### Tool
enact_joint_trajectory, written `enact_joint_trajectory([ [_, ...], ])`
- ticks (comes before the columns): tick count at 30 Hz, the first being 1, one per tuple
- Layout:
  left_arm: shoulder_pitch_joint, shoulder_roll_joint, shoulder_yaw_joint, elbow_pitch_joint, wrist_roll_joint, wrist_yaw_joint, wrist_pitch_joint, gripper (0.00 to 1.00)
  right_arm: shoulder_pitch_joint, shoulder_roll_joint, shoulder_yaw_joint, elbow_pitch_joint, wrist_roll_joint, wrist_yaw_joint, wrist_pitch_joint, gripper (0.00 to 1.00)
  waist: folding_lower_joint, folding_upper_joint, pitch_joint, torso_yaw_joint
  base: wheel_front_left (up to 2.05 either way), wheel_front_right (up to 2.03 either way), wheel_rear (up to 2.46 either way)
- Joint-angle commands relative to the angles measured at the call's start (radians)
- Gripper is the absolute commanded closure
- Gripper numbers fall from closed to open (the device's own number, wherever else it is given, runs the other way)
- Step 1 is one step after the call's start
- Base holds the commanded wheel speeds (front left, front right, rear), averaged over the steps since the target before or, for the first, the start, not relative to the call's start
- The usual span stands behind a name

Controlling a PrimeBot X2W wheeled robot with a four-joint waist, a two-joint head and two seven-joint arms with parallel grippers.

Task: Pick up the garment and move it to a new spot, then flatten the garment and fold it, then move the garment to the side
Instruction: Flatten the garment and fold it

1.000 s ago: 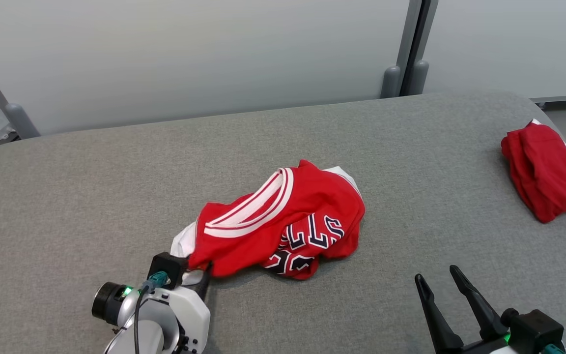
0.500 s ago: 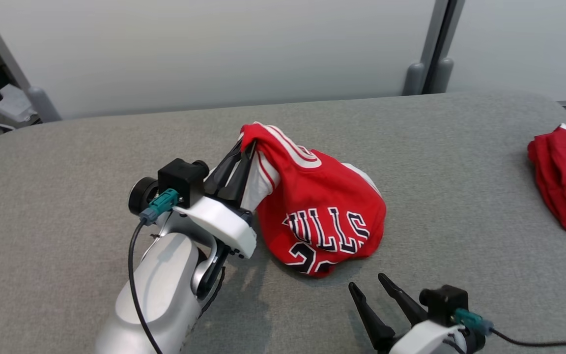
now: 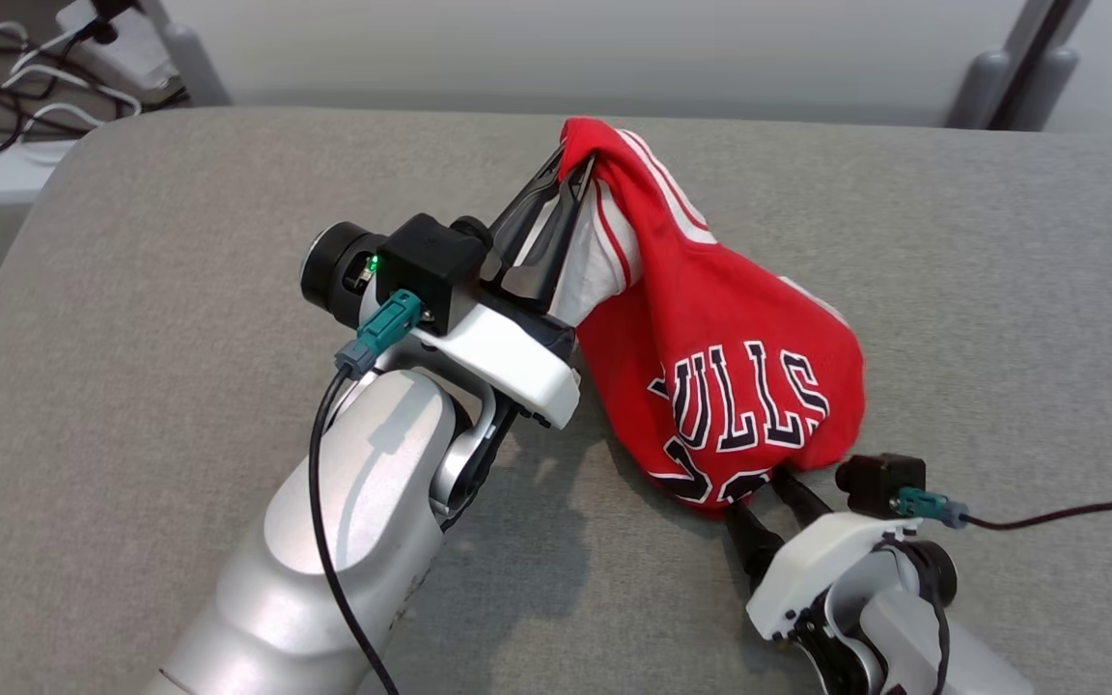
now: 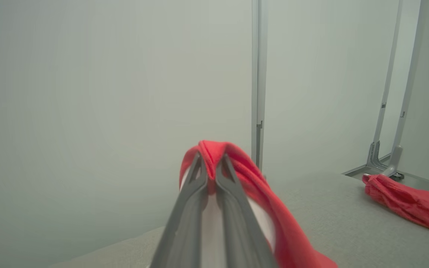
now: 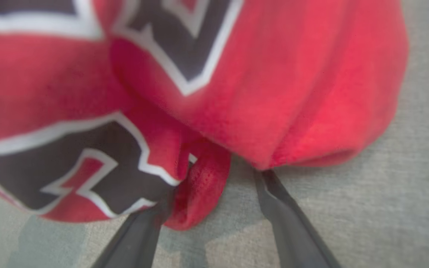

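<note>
Mid-pickup, my left gripper (image 3: 575, 162) pinches the red garment (image 3: 730, 367) by its top edge over the middle of the grey table (image 3: 180, 290), while my right gripper (image 3: 770, 500), fingers open, straddles the near hem, which I judge needs clamping next.

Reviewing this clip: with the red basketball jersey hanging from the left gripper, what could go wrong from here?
1. The left gripper pinches only a small bunch of the red basketball jersey at its fingertips; the hanging weight might pull it free.
2. The open right gripper straddles a rolled fold at the jersey's lower edge, so closing may catch several layers and leave it bunched on the grey padded table.
</note>
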Motion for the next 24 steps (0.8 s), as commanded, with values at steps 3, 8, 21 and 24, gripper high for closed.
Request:
enact_joint_trajectory([
  [3, -0.053, 0.023, 0.011, -0.032, -0.012, 0.016, -0.006, 1.0, -0.03, 0.014, 0.076, 0.014, 0.044, 0.0, -0.006, 0.11, 0.0, 0.0, 0.027, 0.038, 0.0, 0.0, 0.0],
  [8, -0.057, 0.023, -0.011, -0.038, -0.023, 0.023, -0.006, 1.0, -0.046, 0.014, 0.161, 0.088, 0.101, 0.0, -0.006, 1.0, 0.0, 0.0, 0.031, 0.053, 0.0, 0.0, 0.0],
  [21, 0.017, 0.023, 0.105, -0.017, -0.139, -0.02, -0.006, 1.0, -0.025, -0.089, -0.122, -0.077, -0.053, 0.0, -0.006, 1.0, 0.0, 0.0, -0.021, -0.009, 0.0, 0.0, 0.0],
  [24, 0.036, 0.023, 0.143, -0.007, -0.177, -0.038, -0.006, 1.0, 0.033, -0.12, -0.241, -0.181, -0.128, 0.0, -0.006, 1.0, 0.0, 0.0, -0.041, -0.027, 0.0, 0.0, 0.0],
])
